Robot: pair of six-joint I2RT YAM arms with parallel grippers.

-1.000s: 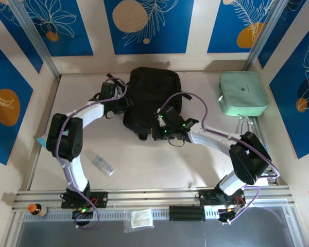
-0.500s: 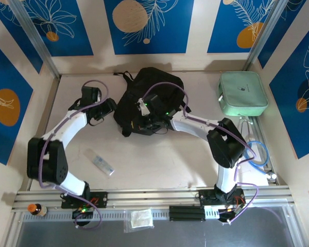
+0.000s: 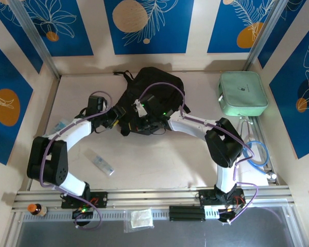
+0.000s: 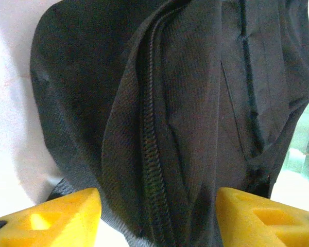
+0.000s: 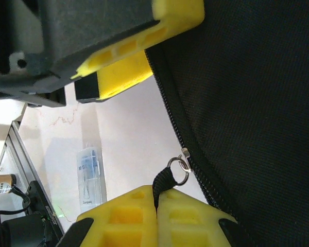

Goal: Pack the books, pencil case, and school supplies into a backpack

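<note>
The black backpack (image 3: 154, 90) lies crumpled at the table's back middle. My right gripper (image 3: 136, 119) is at its near left edge. In the right wrist view this gripper (image 5: 157, 198) is shut on the black zipper pull strap (image 5: 166, 181), whose ring hangs from the slider on the backpack (image 5: 257, 92). My left gripper (image 3: 116, 118) stands open just left of it. Its yellow fingers (image 4: 56, 218) straddle a fold of the backpack (image 4: 185, 103) and its zipper (image 4: 149, 128) without clamping. The clear plastic school supplies box (image 3: 102, 164) lies on the table in front. The books are out of view.
The mint-green zip pencil case (image 3: 243, 93) lies at the back right. A light-blue see-through packet (image 3: 59, 126) sits by the left wall. A small brown bottle (image 3: 35, 209) stands on the front rail. Cables loop at the right edge (image 3: 257, 152).
My right gripper has drawn the zipper pull leftward along the backpack, bunching the fabric. The left gripper opened, backed off left, then returned to the backpack's left edge.
</note>
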